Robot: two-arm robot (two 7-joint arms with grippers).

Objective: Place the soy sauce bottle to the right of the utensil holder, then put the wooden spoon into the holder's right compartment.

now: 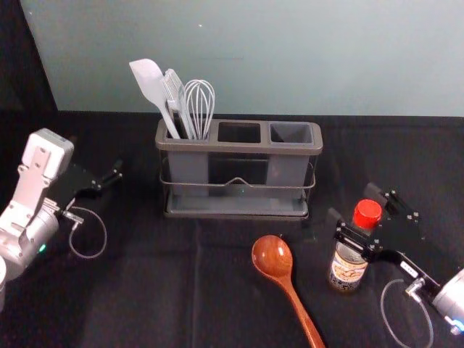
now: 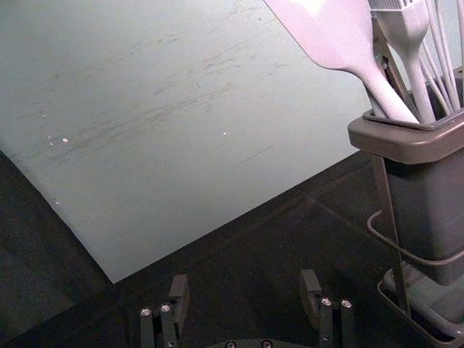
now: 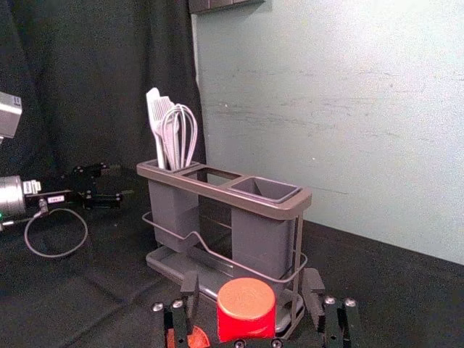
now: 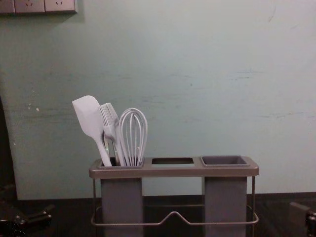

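Red caps the soy sauce bottle (image 1: 348, 267), which stands upright in the lower right of the head view, below and right of the utensil holder (image 1: 239, 147). What matters now is how it lies to the right gripper (image 1: 354, 204): that arm, plainly the nearer, reaches in from the lower right corner, and its fingers are set wide, one on either side of the bottle's upper part. Along the bottom of the right wrist view the cap (image 3: 246, 304) sits between them, daylight on both flanks, so I'd say nothing is gripped. With the long axis vertical, the fingers should close level across it; an uneven squeeze might tip it. After that I'd judge a short carry toward the holder's right end.

The wooden spoon (image 1: 272, 257) lies at bottom centre-right, bowl up-frame, handle slanting to the lower edge, a job for after; the right compartment (image 1: 287, 170) looks free to take it. The left gripper (image 2: 243, 290) idles at the head view's left, fingers spread, holding nothing
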